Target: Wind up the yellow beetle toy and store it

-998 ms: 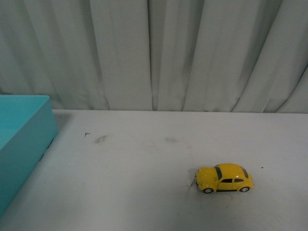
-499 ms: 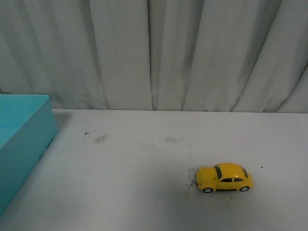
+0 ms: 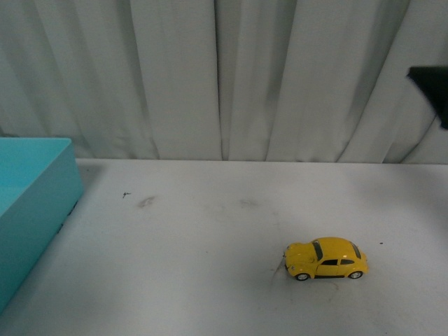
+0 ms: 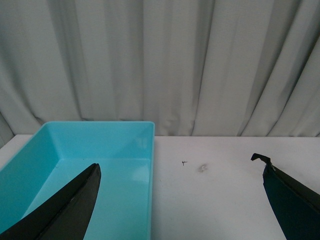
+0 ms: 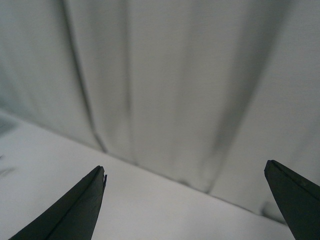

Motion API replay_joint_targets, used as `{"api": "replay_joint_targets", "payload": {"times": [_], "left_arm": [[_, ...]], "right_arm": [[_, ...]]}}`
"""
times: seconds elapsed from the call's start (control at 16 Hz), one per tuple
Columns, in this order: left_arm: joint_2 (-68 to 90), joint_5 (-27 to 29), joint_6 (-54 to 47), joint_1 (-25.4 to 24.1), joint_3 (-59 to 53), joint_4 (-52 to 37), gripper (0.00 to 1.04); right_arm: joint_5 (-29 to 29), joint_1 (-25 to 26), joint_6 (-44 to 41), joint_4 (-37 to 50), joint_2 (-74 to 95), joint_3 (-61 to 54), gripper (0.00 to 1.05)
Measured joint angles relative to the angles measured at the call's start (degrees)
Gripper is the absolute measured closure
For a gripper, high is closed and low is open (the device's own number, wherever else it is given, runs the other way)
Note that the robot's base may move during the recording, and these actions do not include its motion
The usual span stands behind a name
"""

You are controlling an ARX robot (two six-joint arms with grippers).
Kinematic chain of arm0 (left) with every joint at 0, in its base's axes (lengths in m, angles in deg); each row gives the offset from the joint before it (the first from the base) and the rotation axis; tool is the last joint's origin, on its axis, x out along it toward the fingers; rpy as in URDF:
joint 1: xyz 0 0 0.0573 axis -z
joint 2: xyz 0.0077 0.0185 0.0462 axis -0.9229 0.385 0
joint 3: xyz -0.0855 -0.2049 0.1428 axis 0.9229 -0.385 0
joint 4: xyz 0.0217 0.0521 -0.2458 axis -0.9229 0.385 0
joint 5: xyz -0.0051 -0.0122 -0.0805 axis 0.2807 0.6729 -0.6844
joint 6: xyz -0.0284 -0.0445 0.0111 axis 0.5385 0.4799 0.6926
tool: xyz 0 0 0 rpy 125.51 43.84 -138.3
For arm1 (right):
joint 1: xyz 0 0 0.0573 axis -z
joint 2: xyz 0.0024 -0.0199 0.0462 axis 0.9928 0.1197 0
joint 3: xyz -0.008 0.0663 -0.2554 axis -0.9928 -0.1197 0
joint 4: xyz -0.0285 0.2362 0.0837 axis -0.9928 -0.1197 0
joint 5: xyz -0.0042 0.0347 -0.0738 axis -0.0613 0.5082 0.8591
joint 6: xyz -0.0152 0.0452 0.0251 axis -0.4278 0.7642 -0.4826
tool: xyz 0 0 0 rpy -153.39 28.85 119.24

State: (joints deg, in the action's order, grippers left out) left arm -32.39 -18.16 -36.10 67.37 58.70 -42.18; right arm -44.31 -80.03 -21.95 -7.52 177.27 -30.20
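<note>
Yellow beetle toy (image 3: 326, 258) on its wheels, near right on table (image 3: 210, 238) | left gripper (image 4: 176, 161) and right gripper (image 5: 185, 167) both spread wide, empty | I plan right gripper down over roof, pinching the doors squarely | teal bin (image 3: 31, 199) left.

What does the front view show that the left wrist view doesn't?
Front only: the yellow beetle toy, on its wheels on the table with nothing touching it, and a dark part of the right arm at the picture's right edge.
Left wrist only: the left gripper, open and holding nothing, and the floor of the teal bin, with nothing on the part in view.
Both: the bin at the table's left side, the smudged white tabletop, the grey curtain behind.
</note>
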Motion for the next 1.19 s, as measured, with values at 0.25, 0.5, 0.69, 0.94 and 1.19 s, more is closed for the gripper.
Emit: {"api": "replay_joint_targets", "payload": {"times": [0.25,0.5,0.69,0.94,1.19], "left_arm": [[0.0,0.0,0.0,0.0,0.0,0.0,0.07],[0.0,0.0,0.0,0.0,0.0,0.0,0.07],[0.0,0.0,0.0,0.0,0.0,0.0,0.07],[0.0,0.0,0.0,0.0,0.0,0.0,0.07],[0.0,0.0,0.0,0.0,0.0,0.0,0.07]], "right_arm": [[-19.2,-5.0,-14.3,-9.0,8.4,0.7,0.07],[-29.3,-2.6,-29.7,-22.7,14.1,3.5,0.07],[-31.5,-0.8,-52.4,-49.4,21.7,15.3,0.07],[-30.5,-1.3,-60.7,-52.9,25.6,21.3,0.07],[-29.7,-2.1,-68.1,-65.0,29.1,27.8,0.07]]}}
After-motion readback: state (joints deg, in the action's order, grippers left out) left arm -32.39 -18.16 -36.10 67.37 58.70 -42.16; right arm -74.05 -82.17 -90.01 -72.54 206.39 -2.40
